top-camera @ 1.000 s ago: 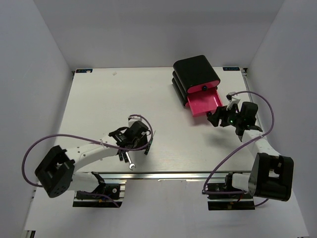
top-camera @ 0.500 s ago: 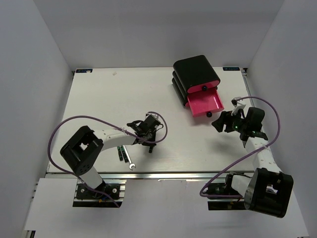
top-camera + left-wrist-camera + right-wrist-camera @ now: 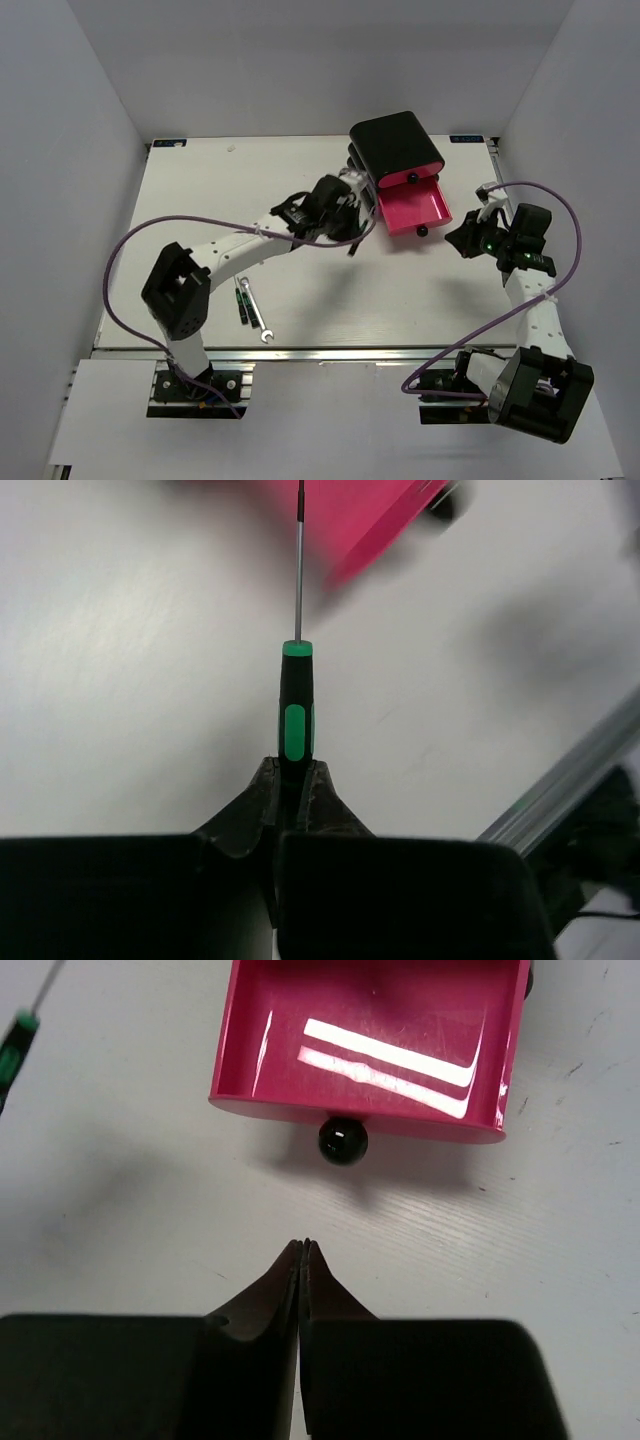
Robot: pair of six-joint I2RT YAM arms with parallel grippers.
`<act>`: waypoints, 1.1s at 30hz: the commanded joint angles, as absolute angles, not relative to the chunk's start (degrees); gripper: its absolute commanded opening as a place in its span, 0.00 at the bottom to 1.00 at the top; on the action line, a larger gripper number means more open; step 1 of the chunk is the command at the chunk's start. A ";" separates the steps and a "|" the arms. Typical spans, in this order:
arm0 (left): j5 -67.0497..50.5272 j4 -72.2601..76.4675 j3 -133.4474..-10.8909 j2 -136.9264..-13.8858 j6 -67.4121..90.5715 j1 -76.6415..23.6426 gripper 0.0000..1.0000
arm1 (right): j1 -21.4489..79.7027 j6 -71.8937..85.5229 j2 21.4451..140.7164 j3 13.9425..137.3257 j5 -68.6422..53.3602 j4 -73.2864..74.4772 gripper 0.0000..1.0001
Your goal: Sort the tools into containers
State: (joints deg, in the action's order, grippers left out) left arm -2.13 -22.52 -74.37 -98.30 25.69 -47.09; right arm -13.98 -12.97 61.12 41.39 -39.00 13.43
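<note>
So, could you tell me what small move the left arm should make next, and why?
Probably ease the left gripper farther toward the open drawer before releasing. It is shut on the screwdriver; only the shaft tip shows against the drawer, the handle against the table. The drawer looks empty, and the right gripper, shut, sits clear of its knob.

No readable text here
You won't find any lettering you can make out: the two small tags [image 3: 170, 143] [image 3: 462, 138] at the far corners of the counter [image 3: 200, 190] are too small to read, and the screwdriver [image 3: 296, 710] and pink drawer [image 3: 365, 1050] show plain surfaces
</note>
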 commanded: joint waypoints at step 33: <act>-10.90 -19.77 -128.67 -132.29 13.80 -47.55 0.56 | -14.68 -23.11 59.77 44.03 -51.67 23.11 0.30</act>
